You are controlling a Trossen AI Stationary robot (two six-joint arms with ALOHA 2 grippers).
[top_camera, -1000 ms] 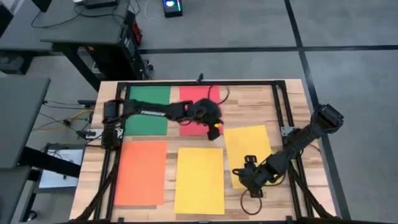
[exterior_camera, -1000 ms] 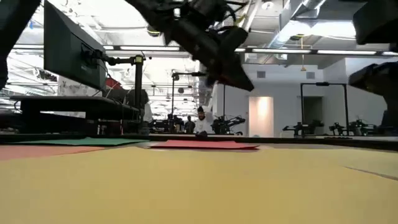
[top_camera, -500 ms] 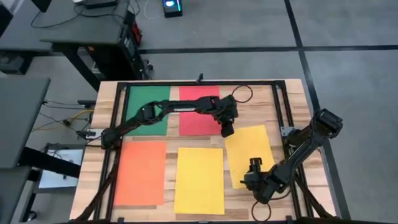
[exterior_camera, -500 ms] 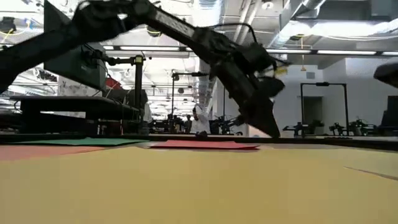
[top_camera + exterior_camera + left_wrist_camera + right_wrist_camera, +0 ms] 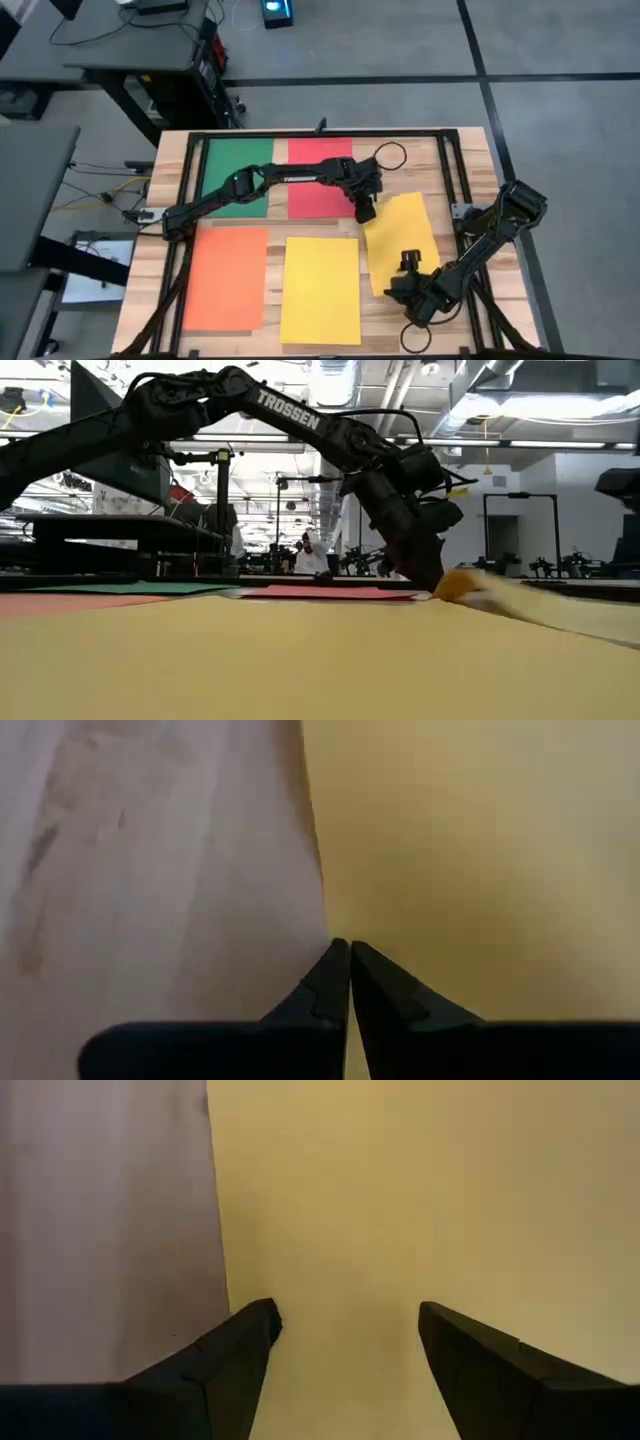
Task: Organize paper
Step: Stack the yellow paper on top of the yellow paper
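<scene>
Five sheets of paper lie on the wooden table: green (image 5: 237,178) and red (image 5: 320,180) at the far side, orange (image 5: 226,277) and yellow (image 5: 320,290) at the near side. A darker yellow sheet (image 5: 405,240) lies tilted at the right. My left gripper (image 5: 366,212) is shut at that sheet's far-left corner. My right gripper (image 5: 404,292) stands open over the same sheet's near-left part (image 5: 400,1200), close to its left edge. My left gripper pinches the tilted yellow sheet's far-left corner (image 5: 345,925) between its two fingertips, coming slanting down from the table's left. In the low view that corner (image 5: 460,585) is raised off the table while the sheet's remaining part lies flat. Whether my right gripper's open fingers touch the sheet, I cannot tell.
A black frame (image 5: 320,132) runs along the table's far edge and sides. Bare wood (image 5: 450,170) shows at the far right. Desks and cables stand beyond the table's left edge.
My left gripper has gone from above the red sheet toward the table's right edge and down onto the tilted yellow sheet's far-left corner. That corner now stands lifted and the sheet lies more askew. My right gripper has shifted a little toward the near edge.
</scene>
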